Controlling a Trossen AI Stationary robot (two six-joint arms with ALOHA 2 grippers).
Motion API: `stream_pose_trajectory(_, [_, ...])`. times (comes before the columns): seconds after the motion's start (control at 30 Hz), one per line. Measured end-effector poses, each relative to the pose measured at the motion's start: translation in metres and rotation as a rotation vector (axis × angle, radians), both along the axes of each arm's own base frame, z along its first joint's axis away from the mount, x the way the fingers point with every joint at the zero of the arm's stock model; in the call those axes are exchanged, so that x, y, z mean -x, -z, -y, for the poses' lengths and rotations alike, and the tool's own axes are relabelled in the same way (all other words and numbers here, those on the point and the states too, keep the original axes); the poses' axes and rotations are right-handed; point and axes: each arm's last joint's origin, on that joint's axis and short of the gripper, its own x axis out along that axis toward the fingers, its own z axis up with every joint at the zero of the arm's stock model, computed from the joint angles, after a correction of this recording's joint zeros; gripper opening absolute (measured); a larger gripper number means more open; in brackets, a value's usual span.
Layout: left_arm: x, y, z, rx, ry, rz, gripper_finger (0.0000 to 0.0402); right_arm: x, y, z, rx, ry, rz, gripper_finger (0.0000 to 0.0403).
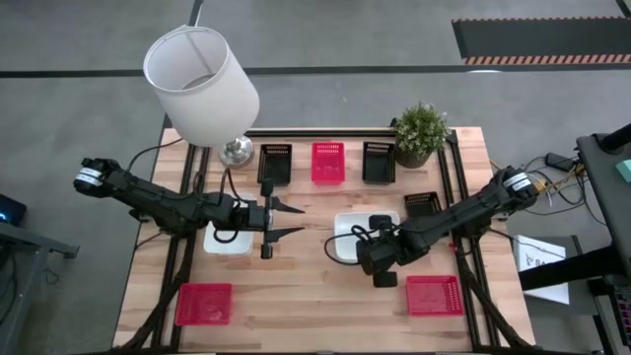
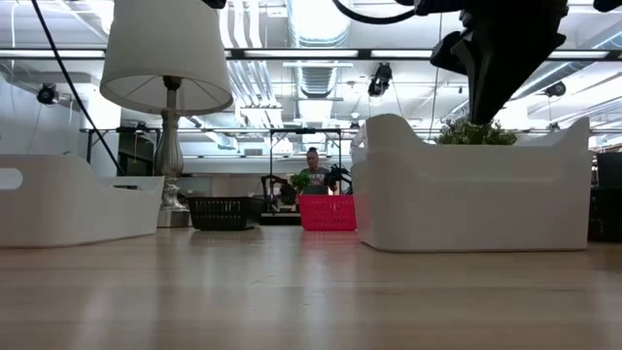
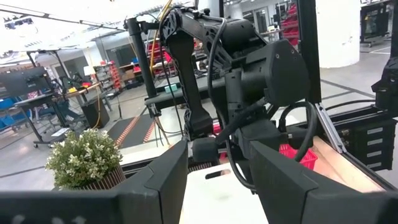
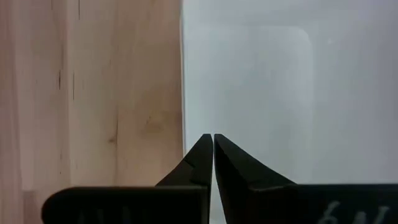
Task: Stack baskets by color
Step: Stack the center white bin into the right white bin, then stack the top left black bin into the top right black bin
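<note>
Two white baskets lie mid-table: one (image 1: 225,243) under my left arm, the other (image 1: 347,225) under my right gripper (image 1: 367,251). My right gripper (image 4: 213,138) points steeply down, shut, its tips over this basket (image 4: 261,74) just inside one side rim (image 4: 183,81). My left gripper (image 1: 299,221) hovers level and open between the two white baskets, nothing between its fingers (image 3: 214,186). Red baskets rest at the near left (image 1: 204,303), near right (image 1: 434,294) and far middle (image 1: 327,163). Black baskets sit at the far edge (image 1: 274,163) (image 1: 379,161) and at the right (image 1: 422,204). My right gripper's tips meet above the white basket's floor (image 4: 261,74), close to its side rim. I cannot tell whether they touch the basket. In the low view the gripper (image 2: 486,107) ends about level with the basket's top edge (image 2: 476,146).
A table lamp with a white shade (image 1: 202,81) stands at the far left. A potted green plant (image 1: 421,133) stands at the far right. Bare wood lies between the two near red baskets (image 1: 315,296). A person (image 2: 313,167) shows far behind the table.
</note>
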Motion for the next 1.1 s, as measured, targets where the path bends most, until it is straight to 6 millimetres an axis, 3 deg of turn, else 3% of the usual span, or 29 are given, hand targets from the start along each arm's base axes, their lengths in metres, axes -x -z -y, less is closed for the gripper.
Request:
stream_pose_trajectory(0.27, [0.0, 0.0, 0.0, 0.001, 0.0, -0.001, 0.0155, 0.008, -0.021, 0.004, 0.02, -0.031, 0.039, 0.0009])
stream_pose_trajectory(0.47, [-0.004, 0.005, 0.001, -0.004, 0.0, -0.021, 0.0155, 0.023, -0.023, 0.012, 0.045, -0.166, 0.218, 0.0009])
stream_pose_trajectory(0.63, [-0.007, 0.008, 0.001, -0.009, -0.001, -0.03, 0.0155, 0.047, -0.012, 0.036, 0.103, -0.209, 0.404, 0.0009])
stream_pose_trajectory(0.97, [-0.023, 0.008, -0.017, -0.042, -0.088, 0.034, 0.0155, 0.084, -0.016, 0.08, 0.309, -0.249, 0.816, 0.0009])
stream_pose_trajectory(1.1, [-0.036, 0.006, -0.025, 0.012, -0.12, 0.044, 0.0155, 0.098, -0.02, 0.089, 0.294, -0.26, 0.982, 0.0009])
